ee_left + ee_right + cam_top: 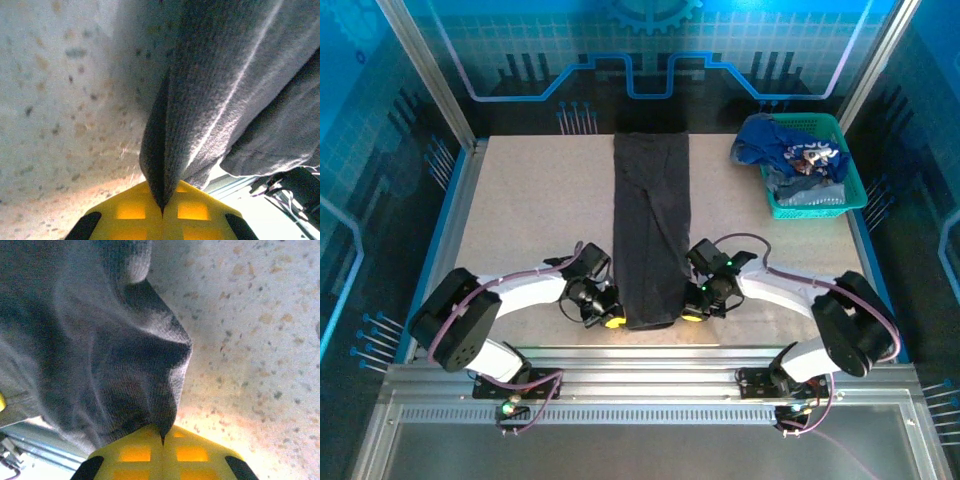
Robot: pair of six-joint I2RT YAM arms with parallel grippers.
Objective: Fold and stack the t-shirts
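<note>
— What is kept in the basket (807, 211)?
— Blue shirt (758, 142), pale shirts (812, 190). Left of it, the charcoal shirt (652, 225), flanked by bare table (530, 210), is pinched at its near edge by left gripper (611, 320) and right gripper (692, 316).

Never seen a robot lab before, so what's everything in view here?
table: one, speckled beige, under everything.
basket: one, teal, far right corner.
dark shirt: one, charcoal, folded strip down the middle.
blue shirt: one, royal blue, over the basket's far-left rim.
pale shirts: count unclear, grey-blue, inside the basket.
left gripper: one, yellow-fingered, shut on the dark shirt's near left corner.
right gripper: one, yellow-fingered, shut on its near right corner.
</note>
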